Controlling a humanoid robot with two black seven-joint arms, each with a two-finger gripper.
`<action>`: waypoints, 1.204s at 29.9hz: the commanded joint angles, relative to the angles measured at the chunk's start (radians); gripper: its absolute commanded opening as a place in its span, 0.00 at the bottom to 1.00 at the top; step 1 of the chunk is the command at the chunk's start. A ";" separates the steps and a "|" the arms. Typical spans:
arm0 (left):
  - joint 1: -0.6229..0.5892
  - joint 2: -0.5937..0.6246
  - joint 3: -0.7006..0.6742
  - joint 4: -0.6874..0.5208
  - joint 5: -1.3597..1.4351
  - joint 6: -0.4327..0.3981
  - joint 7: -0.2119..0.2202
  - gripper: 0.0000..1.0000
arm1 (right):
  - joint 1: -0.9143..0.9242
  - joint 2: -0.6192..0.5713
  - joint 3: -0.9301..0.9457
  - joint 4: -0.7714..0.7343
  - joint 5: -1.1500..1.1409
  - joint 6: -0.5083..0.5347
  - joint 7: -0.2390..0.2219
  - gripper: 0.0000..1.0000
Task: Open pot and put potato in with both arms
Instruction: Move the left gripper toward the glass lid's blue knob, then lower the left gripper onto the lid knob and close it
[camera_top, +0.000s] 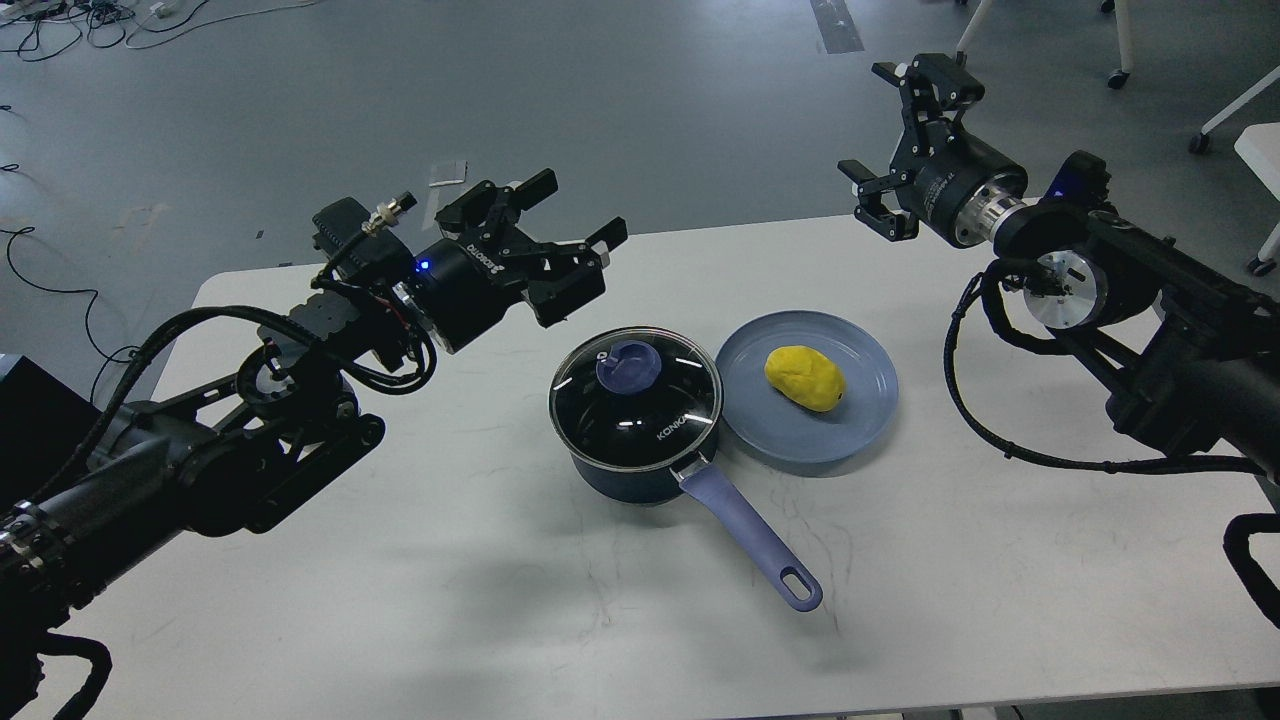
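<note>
A dark blue pot (632, 462) with a purple handle (752, 545) stands mid-table, closed by a glass lid (634, 398) with a purple knob (627, 366). A yellow potato (804, 377) lies on a blue plate (870, 408) just right of the pot. My left gripper (572, 225) is open and empty, hovering above and left of the lid. My right gripper (893, 128) is open and empty, raised beyond the table's far edge, up and right of the plate.
The white table (400, 600) ends at a far edge near both grippers. Grey floor lies beyond, with cables (60, 20) at the far left and chair legs (1120, 60) at the far right.
</note>
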 joint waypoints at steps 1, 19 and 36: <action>-0.007 -0.001 0.035 0.005 0.111 0.007 -0.002 0.98 | -0.002 -0.004 0.001 -0.013 0.001 0.001 0.000 1.00; 0.013 -0.075 0.142 0.049 0.177 0.033 -0.003 0.98 | -0.006 -0.018 0.000 -0.013 0.001 -0.002 0.000 1.00; 0.045 -0.071 0.166 0.074 0.175 0.030 -0.003 0.76 | -0.007 -0.018 -0.005 -0.013 0.001 -0.006 0.000 1.00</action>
